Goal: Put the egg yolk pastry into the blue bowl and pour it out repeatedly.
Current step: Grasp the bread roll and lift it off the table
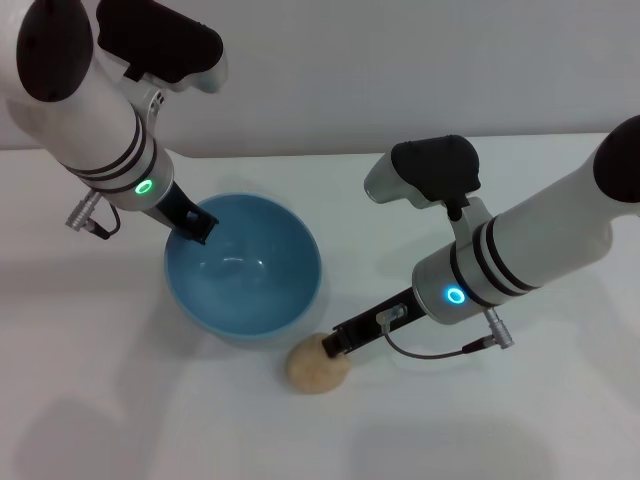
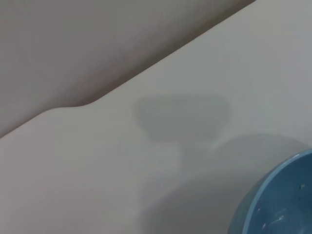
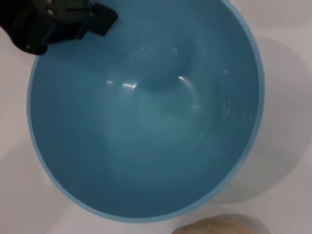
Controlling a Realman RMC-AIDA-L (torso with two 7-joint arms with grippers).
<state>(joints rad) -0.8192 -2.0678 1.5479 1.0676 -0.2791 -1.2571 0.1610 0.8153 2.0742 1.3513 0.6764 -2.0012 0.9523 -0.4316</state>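
On the white bench (image 1: 520, 420) in front of you, the blue bowl (image 1: 243, 266) stands upright, its hollow holding nothing. Your left pincer (image 1: 197, 226) sits at the bowl's far left rim, its dark tip right on the edge and reaching just inside. You can see the same tip over the rim in the right wrist view, but whether its closed fingers are clamped on the rim you cannot tell from any view.

Just beside the bowl on its near side lies the egg yolk pastry (image 1: 318, 366), a tan ball resting on the bench, outside the bowl and close to its wall. Your right pincer (image 1: 335, 343) is down at the pastry's right upper side, its dark tip touching or nearly touching the ball. Its fingers are hidden behind their own housing, so you cannot tell whether they grip the pastry or stand apart.

From the left wrist you see only an edge of the bowl and bare bench with a soft shadow.
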